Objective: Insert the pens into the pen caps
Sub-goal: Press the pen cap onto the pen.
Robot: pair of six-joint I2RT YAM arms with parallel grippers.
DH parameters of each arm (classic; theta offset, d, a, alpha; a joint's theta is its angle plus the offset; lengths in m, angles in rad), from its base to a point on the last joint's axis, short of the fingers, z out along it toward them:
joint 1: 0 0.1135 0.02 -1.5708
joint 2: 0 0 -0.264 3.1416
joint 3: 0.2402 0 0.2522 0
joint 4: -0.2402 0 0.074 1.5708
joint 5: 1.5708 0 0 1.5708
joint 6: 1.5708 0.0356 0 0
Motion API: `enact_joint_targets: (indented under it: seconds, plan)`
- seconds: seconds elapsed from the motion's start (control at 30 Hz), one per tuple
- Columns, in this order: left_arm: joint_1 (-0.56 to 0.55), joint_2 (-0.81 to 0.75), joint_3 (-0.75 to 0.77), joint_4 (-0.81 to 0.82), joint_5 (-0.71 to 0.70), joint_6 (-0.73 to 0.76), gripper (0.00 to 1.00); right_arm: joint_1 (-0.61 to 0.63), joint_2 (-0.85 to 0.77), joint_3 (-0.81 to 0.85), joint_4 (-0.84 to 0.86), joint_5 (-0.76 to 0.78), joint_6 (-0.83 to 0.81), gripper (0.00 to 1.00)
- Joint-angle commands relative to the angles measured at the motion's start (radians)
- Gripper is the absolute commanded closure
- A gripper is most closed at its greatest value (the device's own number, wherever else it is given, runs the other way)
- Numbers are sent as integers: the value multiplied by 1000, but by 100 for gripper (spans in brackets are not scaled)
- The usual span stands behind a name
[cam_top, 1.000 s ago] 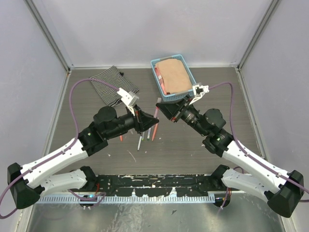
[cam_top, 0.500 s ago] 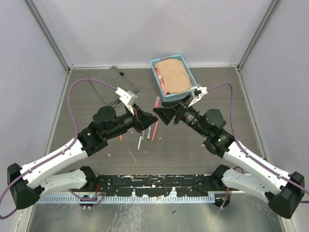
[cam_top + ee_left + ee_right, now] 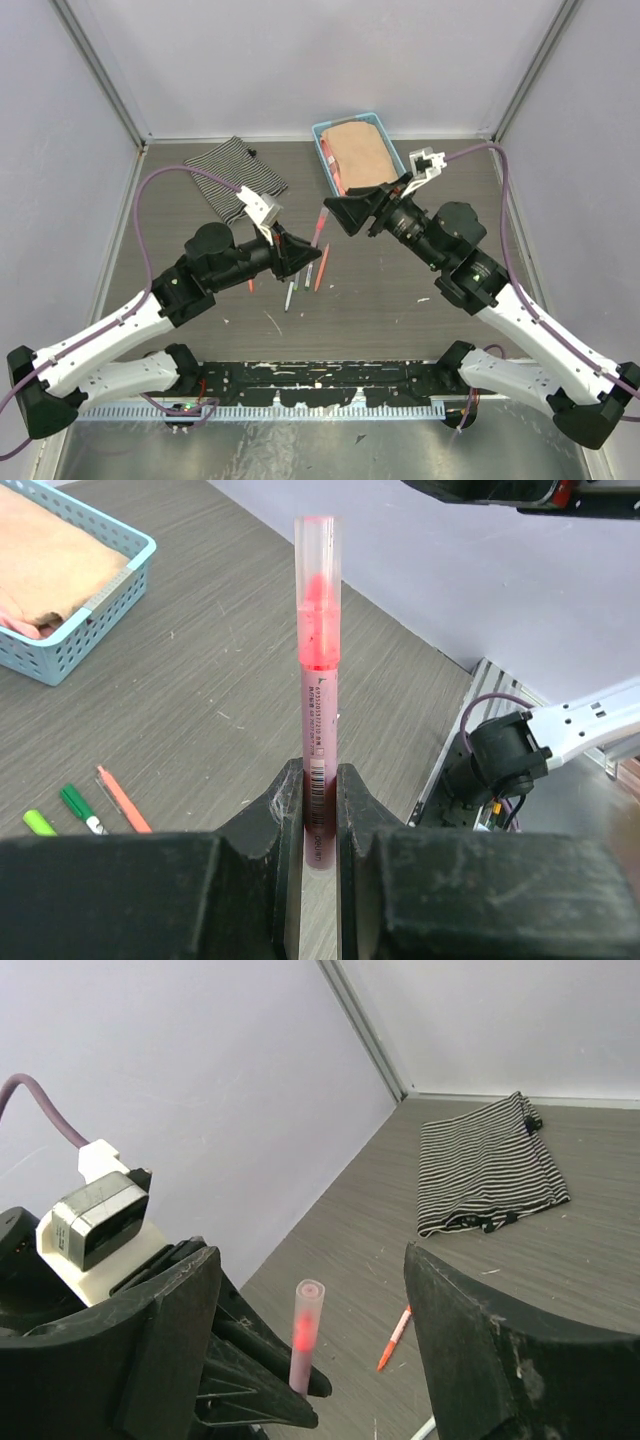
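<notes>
Grey wood-grain table [image 3: 400,300] between pale lilac walls, two arms meeting mid-frame
Upper centre sits a blue lattice plastic basket [image 3: 322,145] holding tan fabric; upper left lies a striped cloth [image 3: 235,175]. The right gripper [image 3: 345,213] gapes wide, holding nothing. The left gripper [image 3: 320,780] pinches narrowly on a slim pink pen [image 3: 318,710] by its lower end, upright, with a clear cap [image 3: 317,580] over its tip. Loose pens [image 3: 305,280] lie flat at centre
</notes>
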Motion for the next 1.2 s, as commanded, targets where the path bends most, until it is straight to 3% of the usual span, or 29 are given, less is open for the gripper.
enact_joint_targets:
  seconds: [0.0,0.77,0.93,1.17]
  plan:
    - [-2,-24,-17,-2,22,32,100,-2,43,64,-44,-45,10,24]
    - [-1,-24,-3,1,21,20,100,-1,122,63,-17,-194,36,77]
    - [-1,-20,19,25,1,-3,100,0,121,37,-21,-209,36,99]
    - [-2,-14,60,104,-54,-23,100,70,125,3,-95,-122,-8,100]
